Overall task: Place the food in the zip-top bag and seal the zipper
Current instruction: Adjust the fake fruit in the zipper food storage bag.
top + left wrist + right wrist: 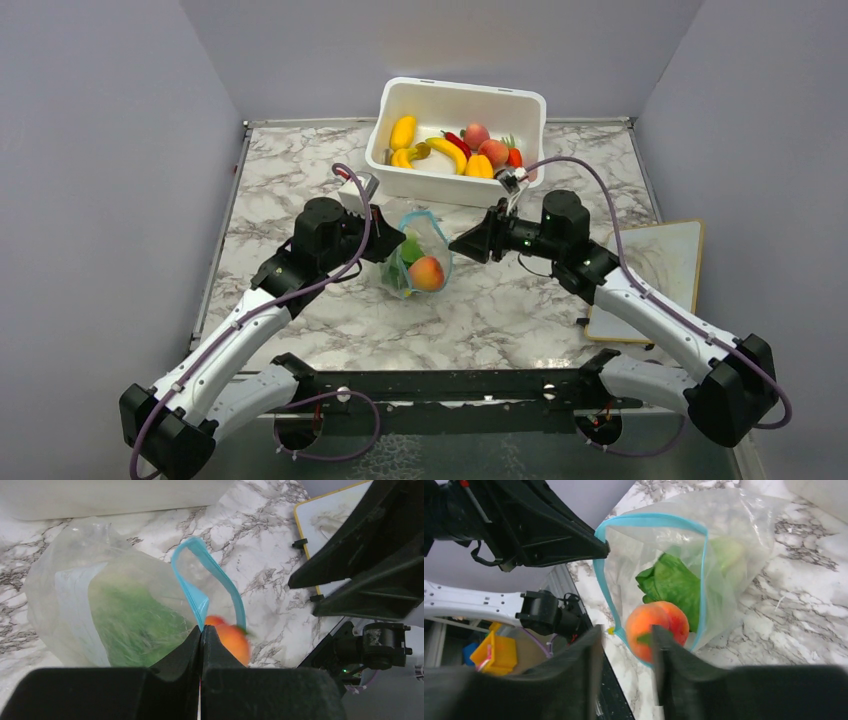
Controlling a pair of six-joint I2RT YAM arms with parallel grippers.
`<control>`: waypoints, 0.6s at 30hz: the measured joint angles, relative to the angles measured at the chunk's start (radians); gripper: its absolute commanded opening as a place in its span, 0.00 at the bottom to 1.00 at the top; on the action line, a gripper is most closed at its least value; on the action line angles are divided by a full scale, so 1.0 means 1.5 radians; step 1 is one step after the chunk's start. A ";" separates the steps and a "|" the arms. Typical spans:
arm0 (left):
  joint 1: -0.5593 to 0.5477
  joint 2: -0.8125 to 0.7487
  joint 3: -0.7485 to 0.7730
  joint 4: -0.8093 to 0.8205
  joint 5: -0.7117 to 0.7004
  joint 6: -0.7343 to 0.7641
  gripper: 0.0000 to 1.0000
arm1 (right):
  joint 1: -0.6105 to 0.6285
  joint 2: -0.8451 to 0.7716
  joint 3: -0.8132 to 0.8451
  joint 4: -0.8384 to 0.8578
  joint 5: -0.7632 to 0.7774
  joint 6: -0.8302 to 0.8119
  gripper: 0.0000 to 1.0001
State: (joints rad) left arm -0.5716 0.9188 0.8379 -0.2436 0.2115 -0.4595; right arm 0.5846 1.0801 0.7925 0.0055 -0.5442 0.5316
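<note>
The zip-top bag [412,262] is seen on the marble worktop [500,300], between the two grippers and just in front of the white tub [460,88]. The left gripper [201,637] is fully closed, and the light-blue zipper [220,575] is pinched between its fingers, so that the bag's mouth is held up as an open loop. A green lettuce [674,582] and a peach [659,622] are contained in the bag, the peach lying at the mouth against the lettuce. The right gripper [626,635] is held near the mouth with its jaws parted about halfway; nothing is gripped between them. More toy fruits [450,150] are left in the tub.
</note>
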 measured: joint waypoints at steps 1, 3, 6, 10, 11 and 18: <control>0.000 0.001 0.000 0.001 0.004 -0.004 0.00 | 0.009 0.007 -0.002 0.017 0.000 0.008 0.32; 0.000 0.001 0.000 0.000 0.010 -0.010 0.00 | 0.022 0.020 -0.003 0.039 0.001 0.021 0.32; 0.000 0.002 0.000 0.001 0.019 -0.016 0.00 | 0.039 0.037 -0.003 0.065 0.011 0.029 0.32; 0.000 0.002 0.000 0.002 0.024 -0.021 0.00 | 0.057 0.058 -0.002 0.076 0.042 0.024 0.35; 0.000 0.002 0.000 0.002 0.026 -0.022 0.00 | 0.061 0.062 -0.001 0.072 0.051 0.021 0.36; 0.000 0.002 0.000 0.002 0.031 -0.028 0.00 | 0.084 0.056 0.000 0.006 0.117 -0.016 0.51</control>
State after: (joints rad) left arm -0.5716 0.9222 0.8379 -0.2401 0.2584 -0.5022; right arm 0.7109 1.1641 0.7921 0.0143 -0.3683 0.5076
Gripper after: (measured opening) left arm 0.012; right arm 0.420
